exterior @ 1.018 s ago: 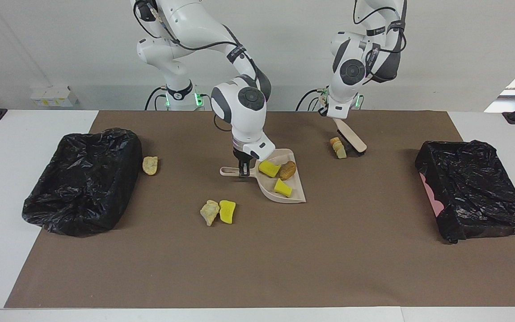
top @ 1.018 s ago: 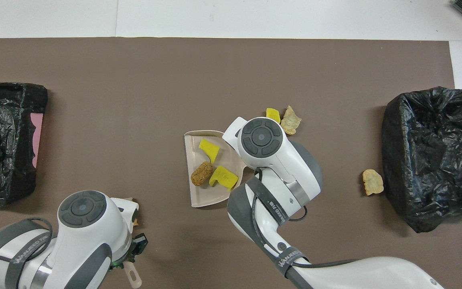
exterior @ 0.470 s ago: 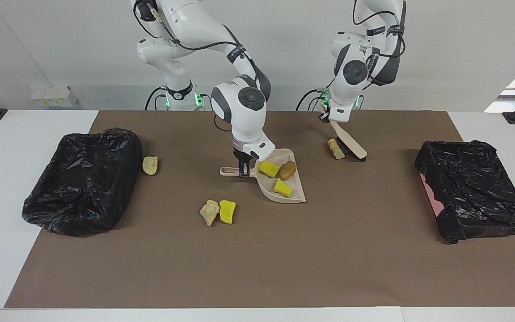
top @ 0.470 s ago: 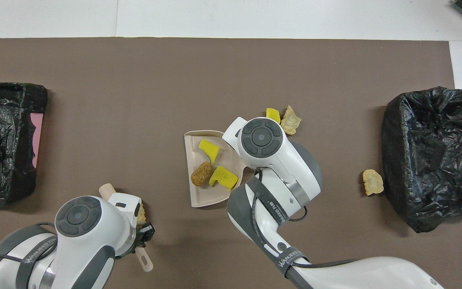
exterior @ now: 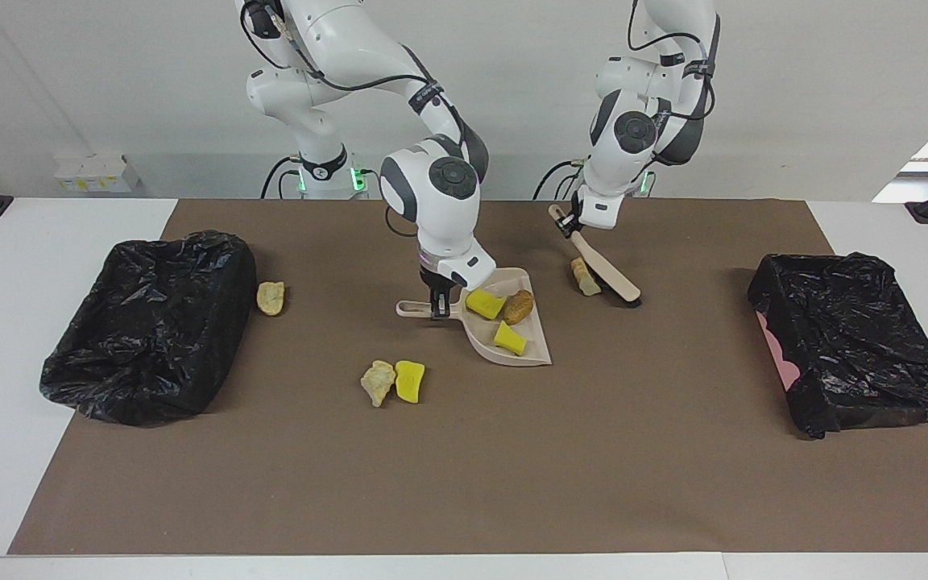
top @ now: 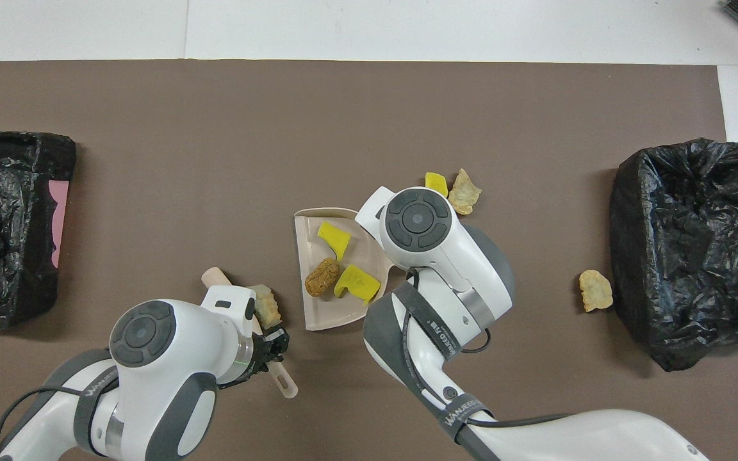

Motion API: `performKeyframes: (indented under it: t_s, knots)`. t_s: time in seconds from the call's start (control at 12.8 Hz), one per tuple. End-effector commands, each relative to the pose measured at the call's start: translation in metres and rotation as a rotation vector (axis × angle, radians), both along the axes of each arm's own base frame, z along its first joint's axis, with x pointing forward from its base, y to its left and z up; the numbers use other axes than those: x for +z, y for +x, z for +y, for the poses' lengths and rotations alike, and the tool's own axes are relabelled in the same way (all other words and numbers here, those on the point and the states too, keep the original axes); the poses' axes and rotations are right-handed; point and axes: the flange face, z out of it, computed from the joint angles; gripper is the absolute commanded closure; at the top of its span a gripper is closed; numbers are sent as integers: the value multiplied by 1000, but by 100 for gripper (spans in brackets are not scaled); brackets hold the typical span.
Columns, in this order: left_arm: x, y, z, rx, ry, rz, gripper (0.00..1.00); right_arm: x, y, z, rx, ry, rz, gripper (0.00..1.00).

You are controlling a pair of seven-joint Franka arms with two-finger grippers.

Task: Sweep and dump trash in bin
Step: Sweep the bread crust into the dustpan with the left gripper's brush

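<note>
My right gripper (exterior: 437, 308) is shut on the handle of the beige dustpan (exterior: 535, 342), which rests on the mat. In the pan lie two yellow sponge pieces (exterior: 485, 304) and a brown lump (exterior: 519, 306). My left gripper (exterior: 567, 224) is shut on the handle of the beige brush (exterior: 607, 267). The brush head is down on the mat against a pale trash piece (exterior: 585, 276), beside the pan on the left arm's side. In the overhead view that piece (top: 266, 305) lies close to the pan's (top: 318, 314) open edge. My right gripper is hidden under its wrist there.
A beige lump (exterior: 378, 382) and a yellow sponge (exterior: 410, 380) lie farther from the robots than the pan. Another lump (exterior: 271, 297) sits beside the black-bagged bin (exterior: 150, 322) at the right arm's end. A second black-bagged bin (exterior: 851, 338) stands at the left arm's end.
My left gripper has swept the brush toward the dustpan, pushing the pale trash piece along the mat. The right arm and the pan have not moved.
</note>
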Motion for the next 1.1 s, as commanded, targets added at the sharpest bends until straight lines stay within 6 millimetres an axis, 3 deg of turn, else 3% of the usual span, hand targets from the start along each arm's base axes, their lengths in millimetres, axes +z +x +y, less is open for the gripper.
performKeyframes:
  t_s: [0.0, 0.23, 0.63, 0.78, 1.02]
  knots:
    - [3, 3, -38, -30, -56, -33, 100, -12, -7, 4, 26, 7, -6, 100]
    - [14, -10, -71, -111, -109, -63, 100, -14, -7, 5, 23, 5, -3, 100]
    - [31, 1, -107, -246, -176, -104, 100, -15, -3, -6, 35, -20, 20, 100]
    - [42, 3, -99, -248, -177, -75, 100, -12, 1, -14, 34, -22, 26, 100]
    - [83, 12, -73, -249, -188, -15, 100, 2, 14, -28, 10, -8, 9, 100]
